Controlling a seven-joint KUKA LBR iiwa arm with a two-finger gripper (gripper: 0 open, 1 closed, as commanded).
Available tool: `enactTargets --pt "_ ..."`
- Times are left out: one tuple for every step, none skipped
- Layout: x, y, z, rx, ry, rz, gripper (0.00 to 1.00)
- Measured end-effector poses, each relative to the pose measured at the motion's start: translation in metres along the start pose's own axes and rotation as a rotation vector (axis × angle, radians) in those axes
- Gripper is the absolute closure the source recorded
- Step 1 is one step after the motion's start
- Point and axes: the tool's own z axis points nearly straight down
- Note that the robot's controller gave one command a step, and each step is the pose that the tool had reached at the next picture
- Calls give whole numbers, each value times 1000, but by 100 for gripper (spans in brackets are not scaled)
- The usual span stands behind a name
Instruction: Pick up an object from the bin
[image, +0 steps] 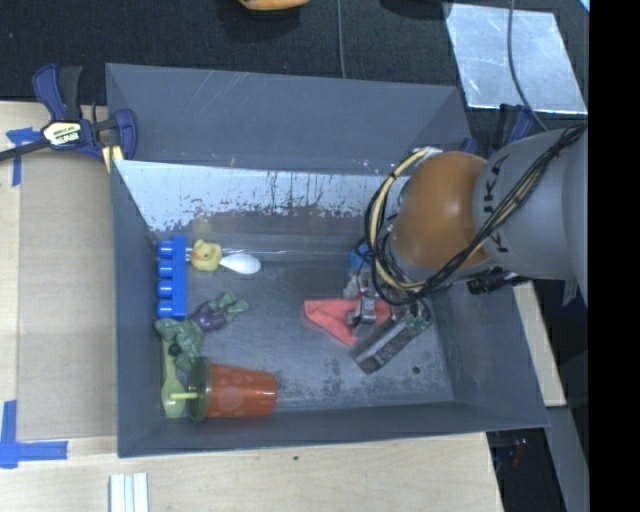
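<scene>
My gripper (366, 306) is down in the right half of the bin, under the arm's orange cover, at the right end of a flat pink-red thing (329, 318) that lies on the bin floor. The gripper's body hides that end of the pink-red thing, and contact between the two is hidden. A dark grey bar (386, 347) lies slanted just below and right of the gripper.
Along the left wall lie a blue block (172, 276), a yellow duck (205, 256) beside a white oval piece (241, 264), a green and purple figure (203, 319) and an orange-red cup (238, 391). The arm comes in over the right rim.
</scene>
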Motion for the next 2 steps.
enactTargets --pt "0 0 0 0 0 0 100" --pt "14 11 -72 1 6 18 100"
